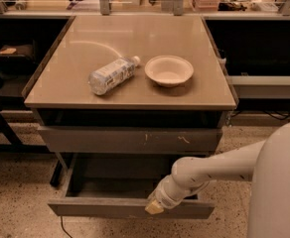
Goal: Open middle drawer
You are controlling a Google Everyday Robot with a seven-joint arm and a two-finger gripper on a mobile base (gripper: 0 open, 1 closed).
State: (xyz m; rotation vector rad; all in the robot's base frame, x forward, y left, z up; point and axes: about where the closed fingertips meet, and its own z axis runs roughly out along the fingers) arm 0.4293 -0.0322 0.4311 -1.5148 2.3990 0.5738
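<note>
The middle drawer (110, 208) stands pulled out below the table top, its plain grey front toward me and its shallow grey tray interior (115, 187) showing. My gripper (154, 207) is at the end of the white arm (209, 170), which reaches in from the right. It rests at the top edge of the drawer front, right of its middle. Above the open drawer is the taller grey front with pale scratch marks (130, 139), which is shut.
A plastic water bottle (111, 75) lies on its side on the tan table top (85, 38), next to a white bowl (169, 70). Dark shelves stand left and right. The speckled floor (16, 197) lies around the cabinet, and my white body (281, 187) fills the lower right.
</note>
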